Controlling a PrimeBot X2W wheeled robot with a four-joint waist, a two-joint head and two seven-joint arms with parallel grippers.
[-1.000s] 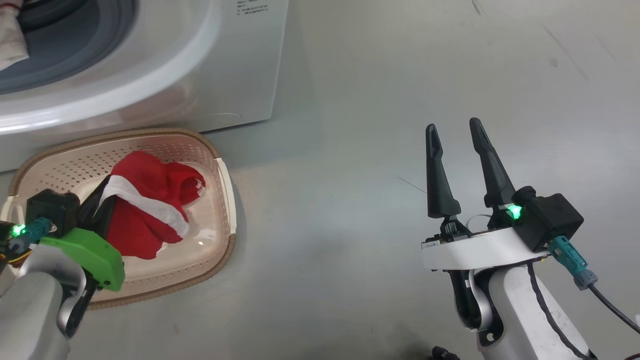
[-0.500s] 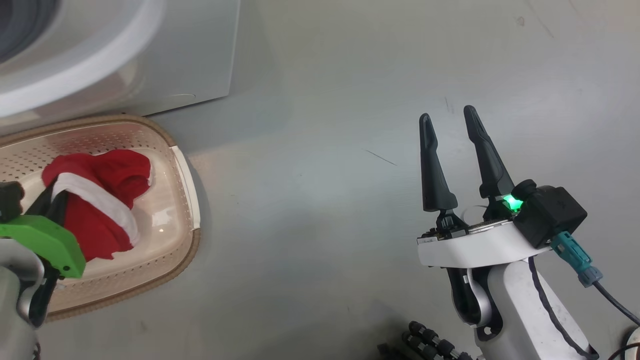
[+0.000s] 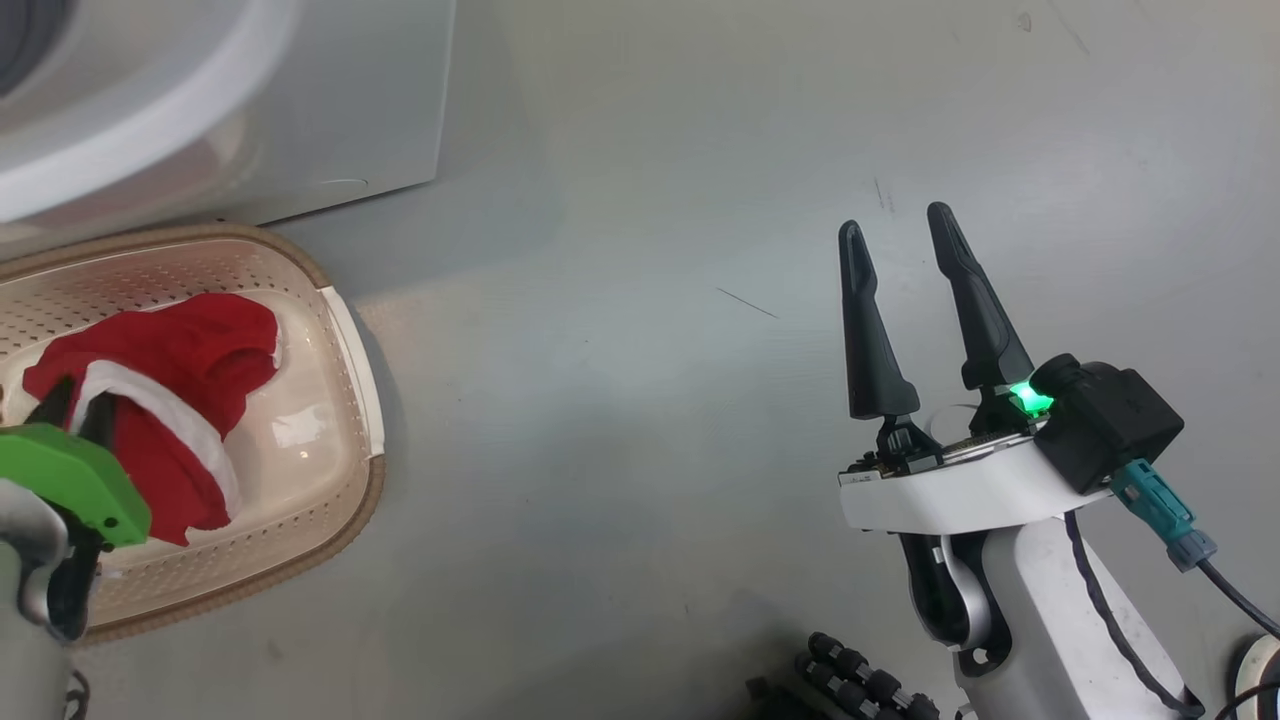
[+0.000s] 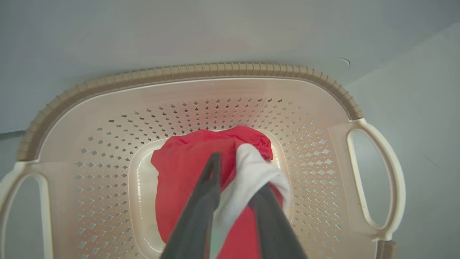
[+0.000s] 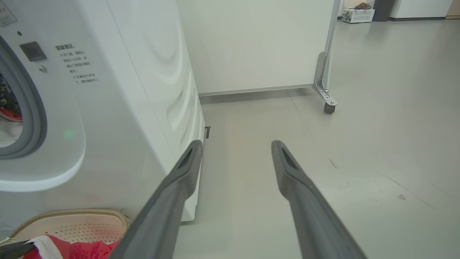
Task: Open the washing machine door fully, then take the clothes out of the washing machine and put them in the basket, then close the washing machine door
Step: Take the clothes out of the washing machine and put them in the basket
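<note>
The left gripper is letting go of the clothes in the basket. The right gripper is holding its fingers apart.

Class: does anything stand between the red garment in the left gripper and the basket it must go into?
Nothing visible does. The left gripper is letting go of the white band of the red garment, and the garment sits inside the basket.

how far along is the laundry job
Done: the washer stands open and one red garment lies in the basket. In hand: the left gripper is opening to release that garment; the right gripper is open and empty. Left: let go, fetch the clothes visible inside, shut the washer.
</note>
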